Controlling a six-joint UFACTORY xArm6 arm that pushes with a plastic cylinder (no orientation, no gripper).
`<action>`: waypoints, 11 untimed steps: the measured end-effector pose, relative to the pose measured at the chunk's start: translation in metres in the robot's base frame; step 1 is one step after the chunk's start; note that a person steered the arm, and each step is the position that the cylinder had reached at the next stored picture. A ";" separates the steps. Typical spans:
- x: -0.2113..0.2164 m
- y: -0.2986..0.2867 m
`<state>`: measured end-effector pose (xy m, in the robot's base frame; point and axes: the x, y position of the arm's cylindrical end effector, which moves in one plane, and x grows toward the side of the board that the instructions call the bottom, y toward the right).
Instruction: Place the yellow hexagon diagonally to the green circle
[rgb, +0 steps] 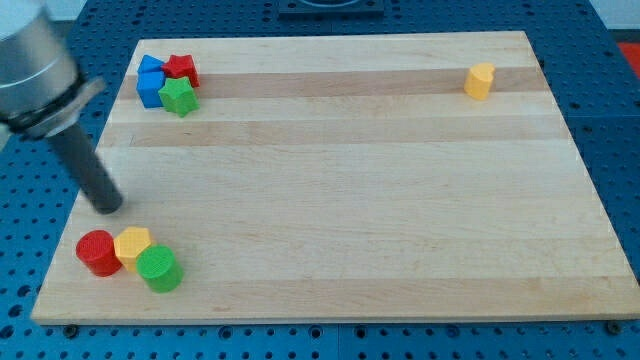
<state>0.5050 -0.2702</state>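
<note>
Yellow hexagon (132, 244) touching green circle (158, 268), bottom-left edge

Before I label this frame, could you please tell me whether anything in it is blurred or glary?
Camera view: the grey arm housing at the view's top left is motion-blurred; my tip is slightly soft; the wooden board is evenly lit, without glare; the blocks cast faint shadows.

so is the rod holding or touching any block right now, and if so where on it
Nothing is held. My tip sits on bare board, apart from the red circle and yellow hexagon below it.
</note>
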 end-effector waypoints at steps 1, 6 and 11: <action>0.037 -0.034; 0.067 -0.001; 0.064 0.143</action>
<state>0.5694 -0.1277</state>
